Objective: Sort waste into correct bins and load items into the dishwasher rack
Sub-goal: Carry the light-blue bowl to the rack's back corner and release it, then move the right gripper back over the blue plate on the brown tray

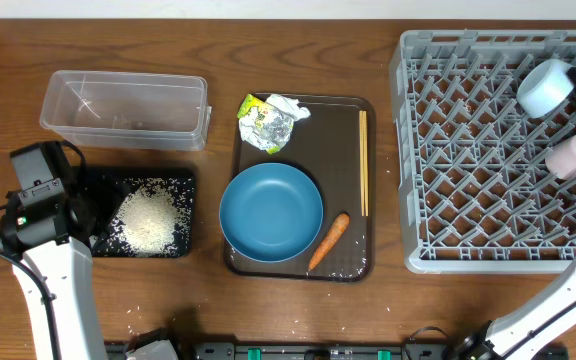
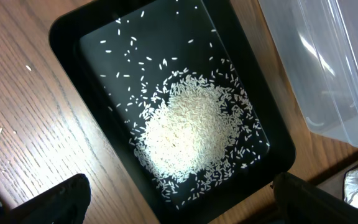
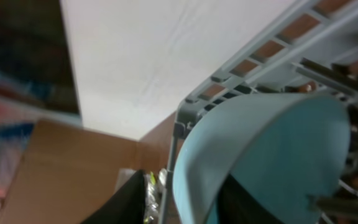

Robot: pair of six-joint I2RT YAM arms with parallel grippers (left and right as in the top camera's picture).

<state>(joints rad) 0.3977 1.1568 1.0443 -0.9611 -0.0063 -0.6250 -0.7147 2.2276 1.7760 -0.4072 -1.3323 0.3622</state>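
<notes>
White rice grains (image 2: 191,134) in black tray (image 2: 160,31)

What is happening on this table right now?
The left end effector hangs open over the black tray, where the rice lies heaped. The right arm is at the rack, close to the light-blue cup; whether it grips that cup is unclear. The bowl, carrot, wrapper and chopsticks lie on the brown tray, not yet sorted.
</notes>
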